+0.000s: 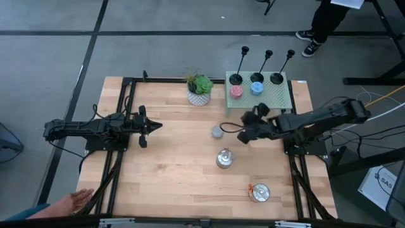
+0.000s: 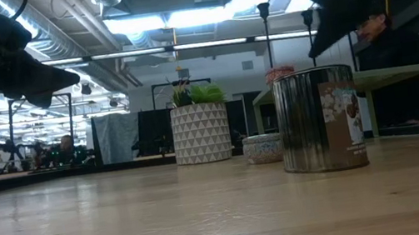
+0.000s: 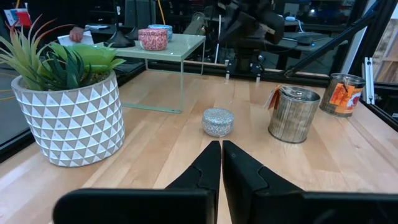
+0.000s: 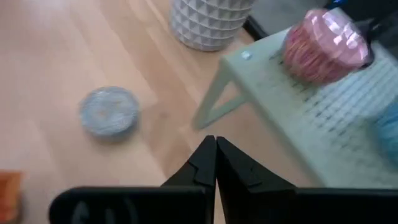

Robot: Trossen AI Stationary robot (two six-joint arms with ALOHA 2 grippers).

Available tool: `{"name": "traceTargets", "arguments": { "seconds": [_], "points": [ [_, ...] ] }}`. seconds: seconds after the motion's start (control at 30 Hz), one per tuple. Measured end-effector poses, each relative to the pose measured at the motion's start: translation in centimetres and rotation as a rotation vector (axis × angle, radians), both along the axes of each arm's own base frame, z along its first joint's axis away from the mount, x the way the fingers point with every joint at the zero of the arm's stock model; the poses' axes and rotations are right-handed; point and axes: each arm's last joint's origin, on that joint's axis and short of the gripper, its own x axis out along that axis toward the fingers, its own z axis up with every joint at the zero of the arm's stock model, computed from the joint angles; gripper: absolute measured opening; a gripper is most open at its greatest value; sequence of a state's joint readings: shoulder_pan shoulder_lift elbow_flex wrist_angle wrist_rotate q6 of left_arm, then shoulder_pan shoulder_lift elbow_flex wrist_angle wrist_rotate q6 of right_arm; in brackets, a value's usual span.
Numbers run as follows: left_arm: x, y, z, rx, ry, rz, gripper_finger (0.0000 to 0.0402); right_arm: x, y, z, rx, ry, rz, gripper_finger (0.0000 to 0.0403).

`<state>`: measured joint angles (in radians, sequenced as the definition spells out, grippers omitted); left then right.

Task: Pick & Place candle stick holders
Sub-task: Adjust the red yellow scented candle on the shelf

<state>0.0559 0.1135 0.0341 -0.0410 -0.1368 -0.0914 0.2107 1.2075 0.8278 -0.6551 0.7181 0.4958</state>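
Observation:
Three black candle stick holders point(image 1: 235, 78) point(image 1: 256, 77) point(image 1: 276, 78) stand by their round bases along the far edge of a pale green stand point(image 1: 281, 95), stems upright. One base shows in the left wrist view as a candle stick holder point(image 3: 121, 40). My right gripper point(image 1: 240, 135) is shut and empty. It hangs above the table just near of the stand's left corner, pointing slantwise down; the right gripper point(image 4: 215, 142) looks at the stand's leg. My left gripper point(image 1: 158, 126) waits shut and level at the table's left, also seen as the left gripper point(image 3: 221, 146).
A pink candle point(image 1: 236, 91) and a blue candle point(image 1: 256, 87) sit on the stand. On the table are a grey candle point(image 1: 217, 132), two silver tins point(image 1: 224, 158) point(image 1: 259, 192) and a potted plant point(image 1: 200, 88). A person's hand point(image 1: 76, 201) rests at the near left edge.

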Motion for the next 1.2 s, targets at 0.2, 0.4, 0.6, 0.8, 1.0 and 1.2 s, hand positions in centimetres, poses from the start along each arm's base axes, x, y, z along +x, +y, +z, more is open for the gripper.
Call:
{"name": "traceTargets", "arguments": {
  "seconds": [0.2,0.4,0.6,0.8,1.0,1.2],
  "points": [
    [0.0,0.0,0.0,0.000,-0.002,0.000,0.0011,-2.2,1.8,-1.8,0.049,-0.254,0.156,0.0010],
    [0.0,0.0,0.0,0.000,-0.007,0.000,0.0011,-2.8,1.9,-3.4,-0.009,-0.472,0.237,0.0009],
    [0.0,0.0,0.0,0.001,-0.008,0.001,0.0009,-2.2,0.7,-4.5,-0.041,-0.529,0.152,0.0009],
    [0.0,0.0,0.0,0.001,-0.008,0.001,0.0013,-1.2,-0.5,-5.0,-0.084,-0.525,0.099,0.0009],
    [0.0,0.0,0.1,0.001,-0.009,0.001,0.0008,-0.4,-2.2,-5.3,-0.096,-0.554,0.007,0.0009],
    [0.0,0.0,0.1,0.001,-0.010,0.001,0.0011,0.0,-4.1,-5.5,-0.118,-0.572,-0.076,0.0009]
  ]
}}
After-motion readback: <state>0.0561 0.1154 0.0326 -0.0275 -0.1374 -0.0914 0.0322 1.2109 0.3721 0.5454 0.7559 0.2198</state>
